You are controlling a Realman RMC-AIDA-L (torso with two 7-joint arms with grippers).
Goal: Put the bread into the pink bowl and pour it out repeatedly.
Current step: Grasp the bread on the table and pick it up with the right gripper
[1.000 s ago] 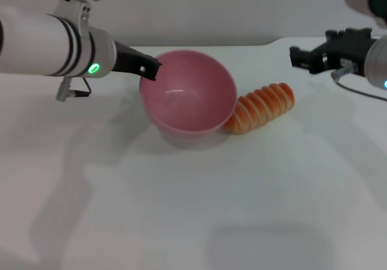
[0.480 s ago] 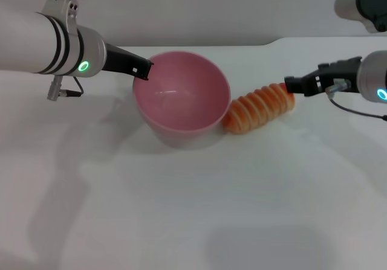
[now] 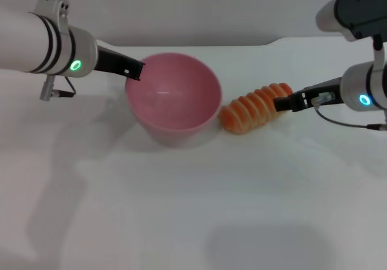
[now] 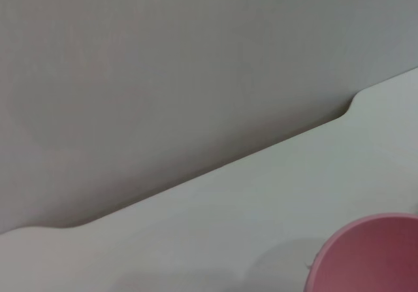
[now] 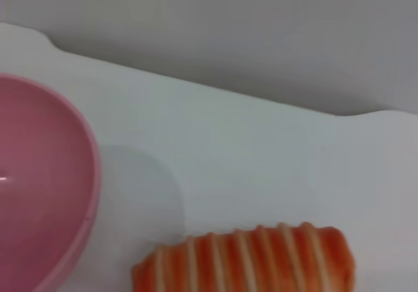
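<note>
The pink bowl (image 3: 172, 98) stands upright and empty at the table's middle back; part of it also shows in the left wrist view (image 4: 366, 256) and the right wrist view (image 5: 39, 187). My left gripper (image 3: 134, 70) is shut on its left rim. The bread (image 3: 251, 110), orange-brown with pale stripes, lies on the table against the bowl's right side and is seen close up in the right wrist view (image 5: 248, 262). My right gripper (image 3: 281, 104) sits low at the bread's right end, touching or nearly touching it.
The white table (image 3: 181, 209) stretches wide in front of the bowl and bread. Its back edge with a step (image 3: 275, 40) runs just behind them, before a grey wall.
My right gripper came down and left from the back right to the bread's right end. The left gripper drew the bowl leftward and set it more upright. The bread shifted slightly left.
</note>
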